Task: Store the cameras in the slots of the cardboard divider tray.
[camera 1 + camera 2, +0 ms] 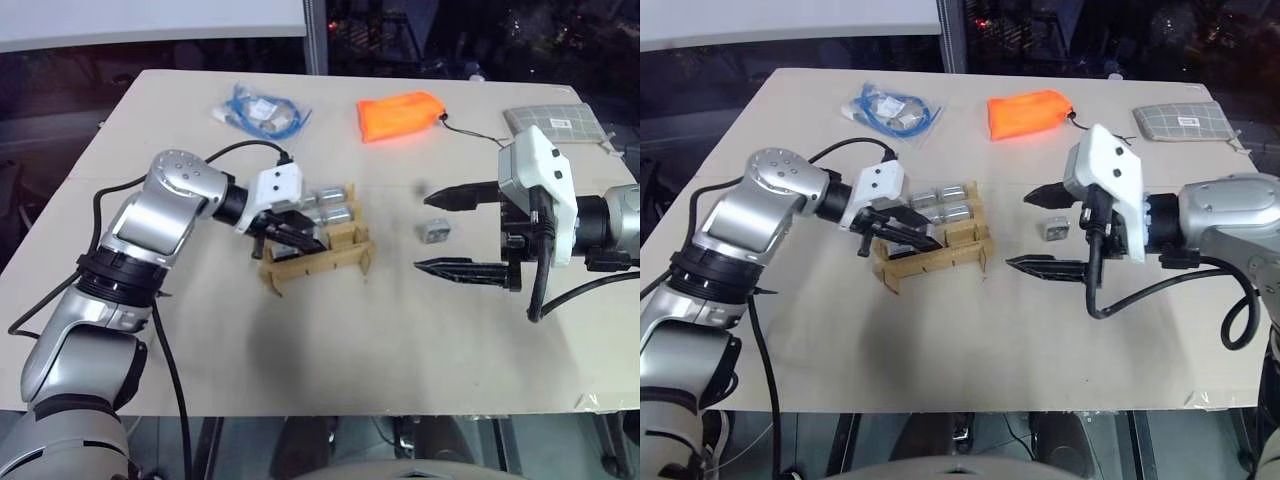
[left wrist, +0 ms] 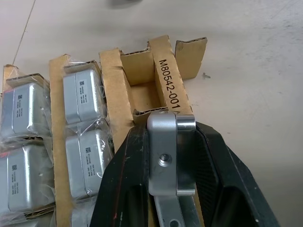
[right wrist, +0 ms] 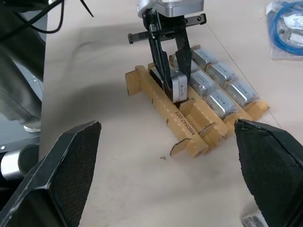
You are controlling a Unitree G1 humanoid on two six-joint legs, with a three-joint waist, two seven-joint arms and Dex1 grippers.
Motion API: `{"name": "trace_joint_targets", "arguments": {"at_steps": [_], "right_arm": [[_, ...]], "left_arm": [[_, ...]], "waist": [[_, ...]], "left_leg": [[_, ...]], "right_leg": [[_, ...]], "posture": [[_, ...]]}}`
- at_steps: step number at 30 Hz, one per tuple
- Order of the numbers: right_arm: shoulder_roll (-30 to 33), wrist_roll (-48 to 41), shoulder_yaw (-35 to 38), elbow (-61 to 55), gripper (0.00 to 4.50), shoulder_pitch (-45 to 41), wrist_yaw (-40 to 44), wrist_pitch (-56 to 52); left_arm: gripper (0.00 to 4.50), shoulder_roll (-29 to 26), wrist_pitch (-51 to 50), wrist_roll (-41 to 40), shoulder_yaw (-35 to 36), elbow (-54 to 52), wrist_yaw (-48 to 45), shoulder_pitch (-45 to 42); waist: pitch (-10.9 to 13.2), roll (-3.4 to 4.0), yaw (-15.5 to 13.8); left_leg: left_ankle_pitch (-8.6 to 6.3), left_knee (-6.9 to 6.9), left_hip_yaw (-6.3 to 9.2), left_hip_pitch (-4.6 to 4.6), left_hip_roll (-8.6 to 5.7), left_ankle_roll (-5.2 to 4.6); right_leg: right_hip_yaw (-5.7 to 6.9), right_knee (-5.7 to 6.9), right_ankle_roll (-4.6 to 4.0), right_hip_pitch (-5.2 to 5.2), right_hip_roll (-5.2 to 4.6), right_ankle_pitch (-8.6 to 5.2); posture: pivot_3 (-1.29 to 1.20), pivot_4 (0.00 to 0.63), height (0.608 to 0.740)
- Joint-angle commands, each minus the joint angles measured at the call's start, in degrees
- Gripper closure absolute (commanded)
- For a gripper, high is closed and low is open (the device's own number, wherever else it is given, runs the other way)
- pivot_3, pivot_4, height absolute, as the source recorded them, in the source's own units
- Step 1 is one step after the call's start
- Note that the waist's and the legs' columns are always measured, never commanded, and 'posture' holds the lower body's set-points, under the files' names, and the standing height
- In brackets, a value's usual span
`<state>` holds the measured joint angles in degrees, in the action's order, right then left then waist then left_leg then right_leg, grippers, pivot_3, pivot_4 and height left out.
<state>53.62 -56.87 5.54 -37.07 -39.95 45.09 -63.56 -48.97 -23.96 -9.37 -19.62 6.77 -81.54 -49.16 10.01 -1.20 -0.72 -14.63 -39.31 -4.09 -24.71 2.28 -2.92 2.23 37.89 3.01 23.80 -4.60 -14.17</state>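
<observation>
Camera gripped over tray.

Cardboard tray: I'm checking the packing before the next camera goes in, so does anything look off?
One camera lies loose on the table, outside the tray, below the open right gripper fingers. The left gripper holds another camera at the tray's outer row.
</observation>
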Motion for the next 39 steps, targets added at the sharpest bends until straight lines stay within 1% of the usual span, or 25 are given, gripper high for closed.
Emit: {"name": "trace_joint_targets", "arguments": {"at_steps": [1,13,15,16,19,20,21,24,27,29,32,34,36,39], "right_arm": [[0.5,-0.9,1.9,-0.4,0.02,-1.3,-0.8,1.1],[0.5,-0.8,1.4,-0.9,0.02,-0.7,-2.4,1.7],[0.5,-0.7,1.3,-1.0,0.00,-0.7,-2.6,1.8],[0.4,-0.8,1.3,-1.0,0.00,-0.6,-2.7,1.9],[0.5,-0.9,1.4,-1.2,0.00,-0.4,-3.0,2.0],[0.6,-1.0,1.4,-1.2,0.00,-0.3,-3.0,2.1],[0.6,-1.0,1.4,-1.3,0.00,-0.2,-3.1,2.1],[0.6,-1.1,1.3,-1.4,0.00,-0.1,-3.3,2.2],[0.7,-0.2,0.9,-1.2,0.00,0.3,-3.0,2.7],[1.2,2.2,0.0,-0.9,0.00,1.4,-2.6,3.9],[3.1,11.7,-3.7,1.8,0.00,5.0,-2.6,9.2],[2.8,18.4,-6.7,5.3,0.00,7.9,-3.6,14.2],[1.3,23.0,-8.7,8.8,0.00,10.0,-4.2,18.4],[-1.8,29.4,-11.1,13.8,0.00,12.5,-5.5,23.9]], "left_arm": [[3.80,0.1,0.7,2.9,-1.1,0.3,-0.3,-0.3],[3.80,1.0,1.0,6.6,-1.9,2.5,-0.4,-1.4],[2.77,1.2,1.4,7.4,-2.0,3.0,0.1,-1.7],[2.45,1.4,1.5,7.6,-1.9,3.2,0.2,-1.7],[0.92,1.8,1.6,8.4,-1.7,3.4,0.5,-1.6],[0.54,2.0,1.4,8.5,-1.6,3.3,0.6,-1.6],[0.07,2.2,1.3,8.6,-1.5,3.2,0.7,-1.6],[0.02,3.4,0.0,7.7,-0.1,3.3,1.8,-2.2],[0.02,4.3,-0.7,4.8,3.3,4.4,2.1,-3.7],[0.02,5.0,-2.2,0.0,7.5,4.2,1.2,-4.6],[0.02,5.7,-4.9,-9.7,15.7,1.9,-0.7,-4.0],[0.02,5.1,-6.8,-17.8,22.5,-2.7,-2.9,-0.7],[0.02,5.1,-7.0,-22.1,27.1,-6.1,-2.1,2.2],[0.02,4.5,-11.3,-27.0,31.9,-9.8,1.7,5.6]], "waist": [[0.0,0.00,0.0],[0.0,0.01,0.1],[0.0,0.02,0.1],[0.0,0.02,0.1],[0.0,0.01,-0.1],[0.0,0.01,-0.2],[0.0,0.01,-0.3],[0.0,0.01,-0.2],[0.0,0.01,-0.1],[0.0,0.00,0.0],[0.0,0.00,0.0],[0.0,-0.01,0.0],[0.0,-0.02,0.3],[0.0,-0.02,0.4]], "left_leg": [[0.00,0.00,0.00,0.00,0.00,0.00],[0.00,-0.02,-0.01,0.03,0.01,0.00],[0.00,-0.02,-0.01,0.03,0.01,0.00],[0.00,-0.02,-0.02,0.04,0.01,-0.01],[0.00,-0.02,0.00,0.00,0.01,-0.01],[0.00,-0.03,0.00,0.01,0.01,-0.01],[0.00,-0.05,0.01,-0.01,0.01,-0.01],[0.00,-0.13,0.03,0.01,0.01,-0.03],[0.00,-0.15,0.04,0.02,0.01,-0.05],[0.00,-0.15,0.05,0.00,0.02,-0.05],[0.00,-0.16,0.04,-0.02,0.04,-0.04],[0.02,-0.15,0.01,-0.02,0.02,-0.01],[0.07,-0.09,-0.06,-0.04,0.01,0.10],[0.08,-0.09,-0.04,-0.02,0.01,0.12]], "right_leg": [[0.00,0.00,0.00,0.00,0.00,0.00],[-0.02,0.05,0.00,0.00,0.01,0.00],[-0.02,0.06,0.00,0.00,0.01,0.00],[-0.02,0.06,0.00,0.00,0.01,0.00],[-0.01,0.06,0.00,0.02,0.02,0.00],[-0.01,0.06,0.00,0.01,0.00,0.00],[0.02,0.06,0.00,0.00,0.00,0.00],[0.03,0.10,0.00,-0.06,-0.01,0.01],[0.03,0.13,0.00,-0.05,-0.01,0.01],[0.03,0.13,0.01,-0.04,0.00,0.01],[0.02,0.09,0.01,-0.02,0.01,0.01],[0.00,0.08,0.01,-0.01,-0.01,0.01],[-0.05,-0.01,0.03,0.02,-0.05,0.01],[-0.04,0.02,0.04,0.01,-0.05,0.00]], "posture": [[0.00,0.150,0.740],[0.00,0.150,0.740],[0.00,0.150,0.740],[0.00,0.150,0.740],[0.00,0.150,0.740],[0.00,0.150,0.740],[0.00,0.150,0.740],[0.00,0.150,0.740],[0.00,0.150,0.740],[0.00,0.150,0.740],[0.00,0.150,0.740],[0.00,0.150,0.740],[0.00,0.150,0.740],[0.00,0.150,0.740]]}}
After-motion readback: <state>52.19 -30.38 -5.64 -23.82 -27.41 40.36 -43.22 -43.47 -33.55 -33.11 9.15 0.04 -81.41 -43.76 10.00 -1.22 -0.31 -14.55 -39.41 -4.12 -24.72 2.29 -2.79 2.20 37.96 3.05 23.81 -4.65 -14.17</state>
